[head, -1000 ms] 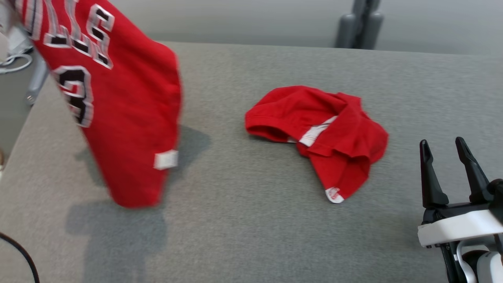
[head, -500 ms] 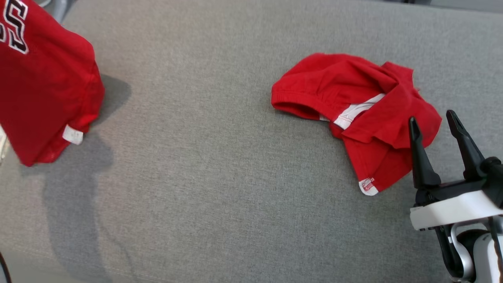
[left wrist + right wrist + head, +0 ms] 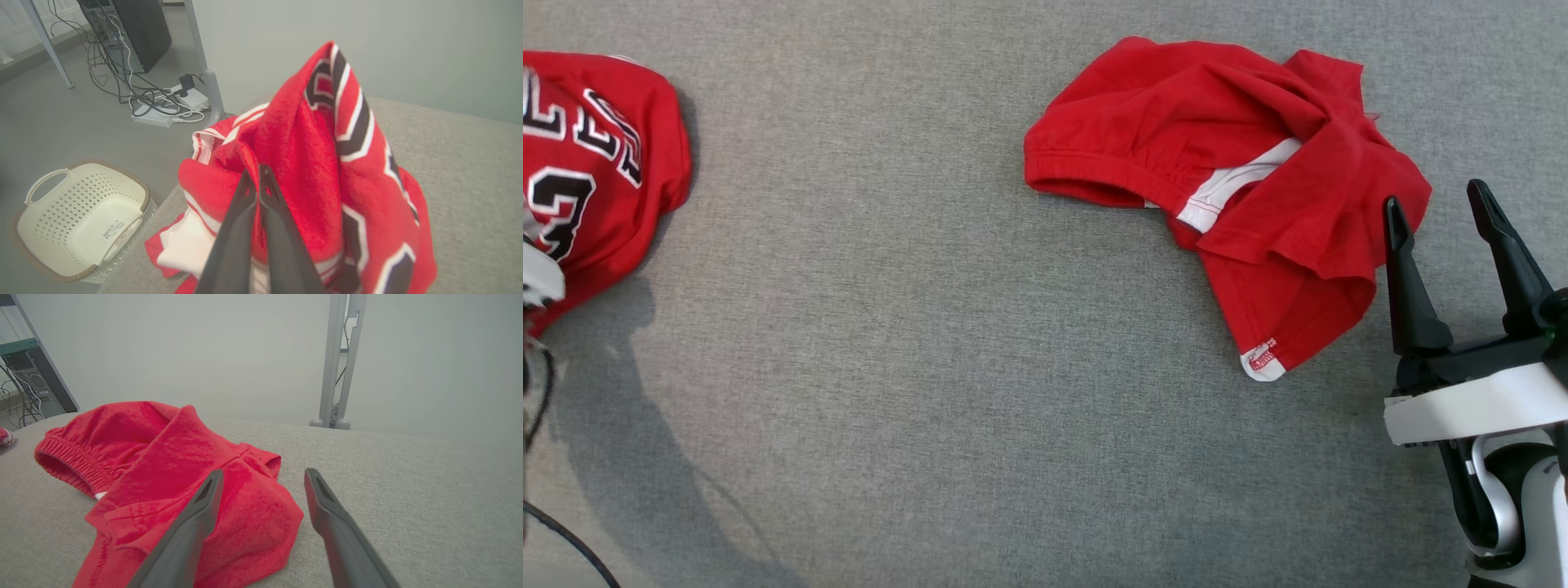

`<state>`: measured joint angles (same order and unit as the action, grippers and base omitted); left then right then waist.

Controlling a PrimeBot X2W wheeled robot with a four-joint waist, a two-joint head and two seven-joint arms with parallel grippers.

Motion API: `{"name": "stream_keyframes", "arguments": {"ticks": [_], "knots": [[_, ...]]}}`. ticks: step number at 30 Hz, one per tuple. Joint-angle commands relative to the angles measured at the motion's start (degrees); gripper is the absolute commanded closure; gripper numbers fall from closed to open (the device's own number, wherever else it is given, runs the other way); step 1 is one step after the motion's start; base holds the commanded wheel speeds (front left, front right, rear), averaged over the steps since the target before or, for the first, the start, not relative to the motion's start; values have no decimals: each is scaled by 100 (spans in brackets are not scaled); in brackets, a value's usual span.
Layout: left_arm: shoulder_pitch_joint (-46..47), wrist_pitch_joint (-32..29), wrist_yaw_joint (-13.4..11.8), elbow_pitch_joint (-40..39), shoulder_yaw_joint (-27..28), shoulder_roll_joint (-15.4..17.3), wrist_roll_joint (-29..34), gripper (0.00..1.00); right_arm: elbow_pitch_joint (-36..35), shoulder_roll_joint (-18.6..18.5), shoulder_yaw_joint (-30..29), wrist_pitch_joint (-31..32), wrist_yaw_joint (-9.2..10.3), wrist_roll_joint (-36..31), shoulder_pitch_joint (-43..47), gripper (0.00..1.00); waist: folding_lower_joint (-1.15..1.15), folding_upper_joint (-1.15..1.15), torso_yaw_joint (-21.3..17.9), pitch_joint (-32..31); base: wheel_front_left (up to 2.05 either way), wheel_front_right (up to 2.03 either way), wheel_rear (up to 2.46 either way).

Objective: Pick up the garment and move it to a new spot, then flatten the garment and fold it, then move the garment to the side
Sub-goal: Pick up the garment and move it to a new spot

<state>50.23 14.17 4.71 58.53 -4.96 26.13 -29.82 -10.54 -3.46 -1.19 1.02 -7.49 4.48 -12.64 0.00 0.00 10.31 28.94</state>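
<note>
1. From my remote seat, a grey fabric table [image 3: 931,367] spreads below the head camera.
2. Red shorts [image 3: 1225,180] lie crumpled on its right side.
3. A bunched red jersey [image 3: 596,163] meets its left edge, well apart.

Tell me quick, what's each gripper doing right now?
Left gripper: shut on the jersey.
Right gripper: open, holding nothing.

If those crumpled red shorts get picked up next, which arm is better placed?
Probably the right arm. The right pincer stands open just beside the shorts, while the left pincer is shut on the lettered jersey, well away from them.
</note>
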Motion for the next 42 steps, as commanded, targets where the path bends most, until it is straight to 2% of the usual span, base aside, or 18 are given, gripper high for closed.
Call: {"name": "stream_keyframes", "arguments": {"ticks": [1, 4, 5, 6, 7, 10, 14, 19, 21, 27, 32, 42], "knots": [[-60, 36, 82, 179, 52, -59, -117, 100, -40, -33, -19, 20, -1, -34, -80, 0, 0, 0, -54, 48, 0, 0, 0], [-72, 60, 175, 450, 110, -167, -278, 100, -47, -27, -61, 14, -1, -32, -76, 0, 0, 0, -73, 21, 0, 0, 0], [-82, 68, 189, 507, 150, -182, -330, 59, -28, -23, -73, 1, -1, -22, -64, 0, 0, 0, -77, -17, 0, 0, 0], [-109, 73, 215, 526, 174, -217, -376, 35, -15, -16, -89, -16, -1, -6, -53, 0, 0, 0, -79, -55, 0, 0, 0], [-153, 85, 224, 525, 223, -239, -434, 0, 8, -9, -89, -38, -1, 11, -42, 0, 0, 0, -88, -108, 0, 0, 0], [-327, 96, 247, 219, 383, -127, -408, 0, 104, 8, -114, -95, -1, 165, 22, 0, 0, 0, -117, -312, 0, 0, 0], [-883, 96, 167, -719, 881, -150, -251, 0, 204, 27, -146, -193, -1, 210, 89, 0, 0, 0, -138, -575, 0, 0, 0], [-1831, 98, -80, -2189, 1477, -512, 180, 0, 358, 39, -198, -309, -1, 263, 175, 0, 0, 0, -162, -926, 0, 0, 0], [-2398, 98, -195, -2998, 1611, -786, 475, 0, 435, 41, -204, -375, -1, 256, 214, 0, 0, 0, -211, -1106, 0, 0, 0], [-3302, 84, -350, -4356, 1245, -1204, 990, 0, 573, 41, -227, -438, -1, 336, 300, 0, 0, 0, -334, -1394, 0, 0, 0], [-3862, -238, -437, -5248, 781, -1408, 1269, 0, 720, 44, -227, -501, -1, 381, 412, 0, 0, 0, -521, -1596, 0, 0, 0], [-4593, -645, -447, -5808, 312, -1465, 1507, 0, 1061, 43, -122, -610, -1, 398, 687, 0, 0, 0, -995, -2043, 0, 0, 0]]}}
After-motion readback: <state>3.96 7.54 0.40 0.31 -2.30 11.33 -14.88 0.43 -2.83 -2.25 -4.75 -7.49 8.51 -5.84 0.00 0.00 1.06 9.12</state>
